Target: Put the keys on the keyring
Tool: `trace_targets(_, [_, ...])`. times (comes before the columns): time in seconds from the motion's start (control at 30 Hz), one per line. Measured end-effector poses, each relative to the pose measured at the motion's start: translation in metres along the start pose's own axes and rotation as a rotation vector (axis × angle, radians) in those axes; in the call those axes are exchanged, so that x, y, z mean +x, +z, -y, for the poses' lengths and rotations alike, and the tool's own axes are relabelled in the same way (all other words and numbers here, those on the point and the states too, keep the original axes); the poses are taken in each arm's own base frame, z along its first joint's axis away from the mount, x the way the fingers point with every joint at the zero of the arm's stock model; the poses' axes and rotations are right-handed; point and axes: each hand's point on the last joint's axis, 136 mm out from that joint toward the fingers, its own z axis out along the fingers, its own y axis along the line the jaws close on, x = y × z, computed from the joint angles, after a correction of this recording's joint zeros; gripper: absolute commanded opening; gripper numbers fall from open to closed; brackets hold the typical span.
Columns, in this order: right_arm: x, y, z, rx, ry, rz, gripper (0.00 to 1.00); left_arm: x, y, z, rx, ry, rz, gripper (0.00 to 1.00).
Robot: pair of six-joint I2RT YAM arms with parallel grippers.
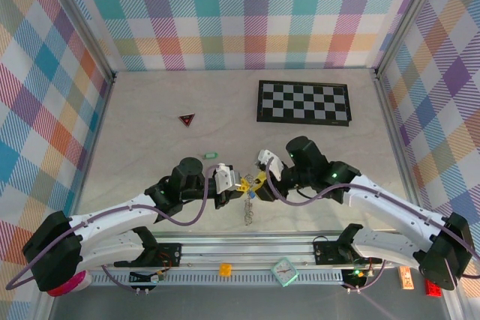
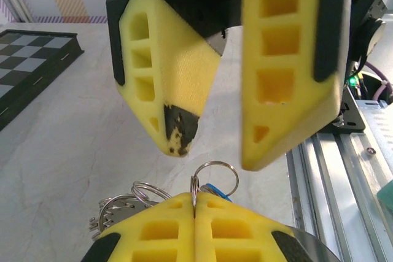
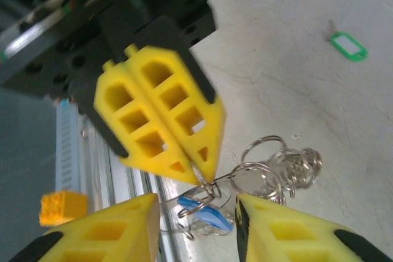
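**Pale tabletop, two pincers meeting over a keyring**

Plaid walls in pastel colours surround a pale, marbled tabletop (image 1: 150, 103). Near its front edge, the two robot arms meet tip to tip. The left pincer (image 2: 194, 204) is clenched, its yellow fingers pressed flat together on one thin wire loop of the grey metal keyring (image 3: 284, 169). The keyring's other loops and short silvery chain trail beside and below that grip. The small blue-headed key (image 3: 212, 218) sits just under the pinched loop; whether it is threaded on cannot be told. The right pincer (image 3: 196, 199) is released, with its yellow fingers spread wide on either side of the loop and touching nothing. The small mint-green-headed key (image 1: 211, 156) lies flat on the tabletop, apart from both pincers, on the far side of the left one.
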Motion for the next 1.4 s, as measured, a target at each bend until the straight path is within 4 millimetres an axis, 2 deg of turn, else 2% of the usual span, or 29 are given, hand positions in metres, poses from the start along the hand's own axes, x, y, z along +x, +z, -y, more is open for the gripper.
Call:
trace_targets(0.23, [-0.008, -0.005, 0.015, 0.109, 0.401, -0.047, 0.26, 0.000, 0.000, -0.004, -0.027, -0.013, 0.005, 0.00])
trace_targets(0.33, [-0.013, -0.006, 0.014, 0.112, 0.487, -0.054, 0.26, -0.002, 0.000, -0.007, -0.039, -0.009, 0.011, 0.00])
trace_targets(0.47, [-0.007, -0.005, 0.012, 0.105, 0.563, -0.077, 0.26, -0.002, 0.000, -0.009, -0.049, -0.010, 0.013, 0.00])
trace_targets(0.77, [-0.006, 0.003, 0.011, 0.097, 0.621, -0.115, 0.23, -0.004, 0.000, -0.010, -0.058, -0.006, 0.018, 0.00])
trace_targets(1.17, [-0.001, 0.007, 0.004, 0.083, 0.620, -0.158, 0.10, -0.005, 0.000, -0.011, -0.064, -0.004, 0.022, 0.00])
trace_targets(1.3, [0.003, 0.006, 0.005, 0.094, 0.623, -0.172, 0.01, -0.005, 0.000, -0.011, -0.064, -0.004, 0.022, 0.00])
trace_targets(1.4, [0.004, 0.006, 0.007, 0.106, 0.621, -0.175, 0.00, -0.005, 0.000, -0.011, -0.064, -0.004, 0.022, 0.00])
